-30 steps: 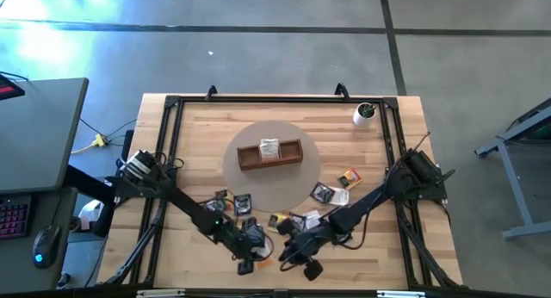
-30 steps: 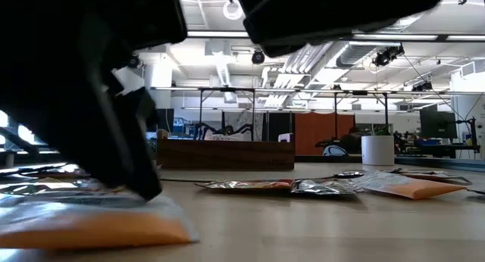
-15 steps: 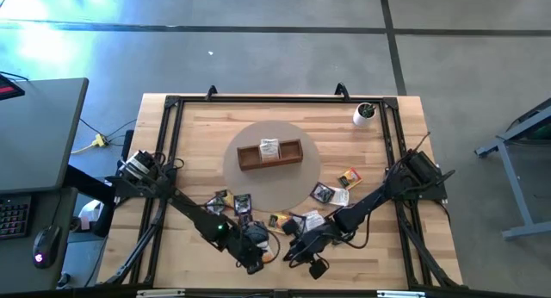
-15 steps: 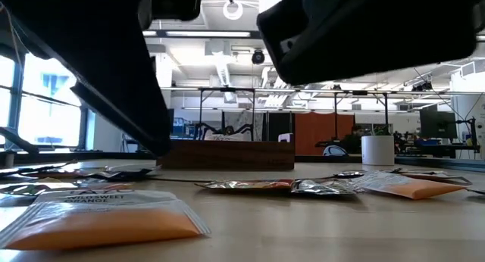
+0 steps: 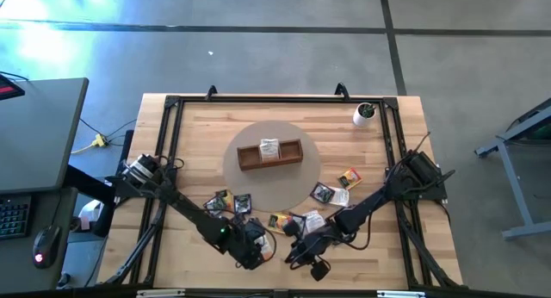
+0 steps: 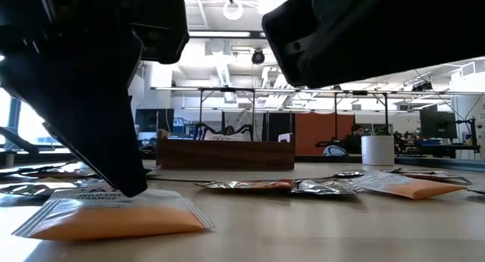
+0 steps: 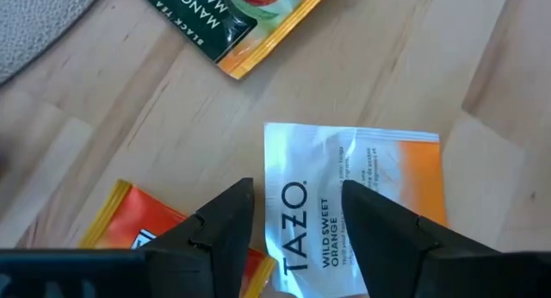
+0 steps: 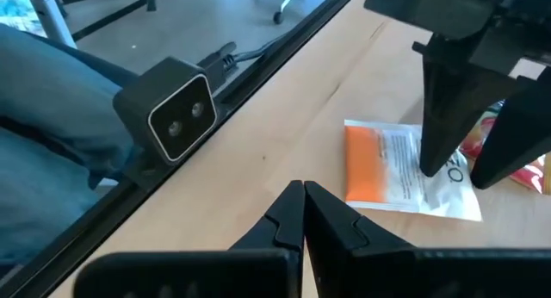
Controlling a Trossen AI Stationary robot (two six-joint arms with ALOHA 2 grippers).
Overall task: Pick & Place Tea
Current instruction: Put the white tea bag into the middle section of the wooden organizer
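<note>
A: Starting at the left of the worktop [image 5: 189,143], what do you see?

B: The left gripper [image 5: 251,253] is down near the front edge, its jaws spread, straddling one edge of a white-and-orange tea sachet [image 7: 362,199] that lies flat on the wood. In the low view one dark finger [image 6: 114,152] comes down at that sachet's far, white end. Its label reads "Wild Sweet Orange".

A: Is it lifted?

B: No, it lies flat on the worktop.

A: What lies around it?

B: Just beside it, in the left wrist view, there is an orange sachet [image 7: 129,225] and a black one with a yellow edge [image 7: 237,18]. From above, two dark sachets [image 5: 231,201] sit a little farther back, at the rim of the round grey mat [image 5: 258,190].

A: And in the middle?

B: The brown wooden tray [image 5: 269,153] rests on that mat, with a pale sachet [image 5: 269,147] in its middle compartment.

A: Further right?

B: The right gripper [image 5: 297,251] hangs close to the left one, just above the wood, jaws pressed together and holding nothing. Behind it more sachets are scattered, among them a yellow-orange one [image 5: 349,177] and a dark one [image 5: 323,193].

A: Anything in the far right corner?

B: A small white cup [image 5: 365,114] with green inside, well apart from everything else.
</note>
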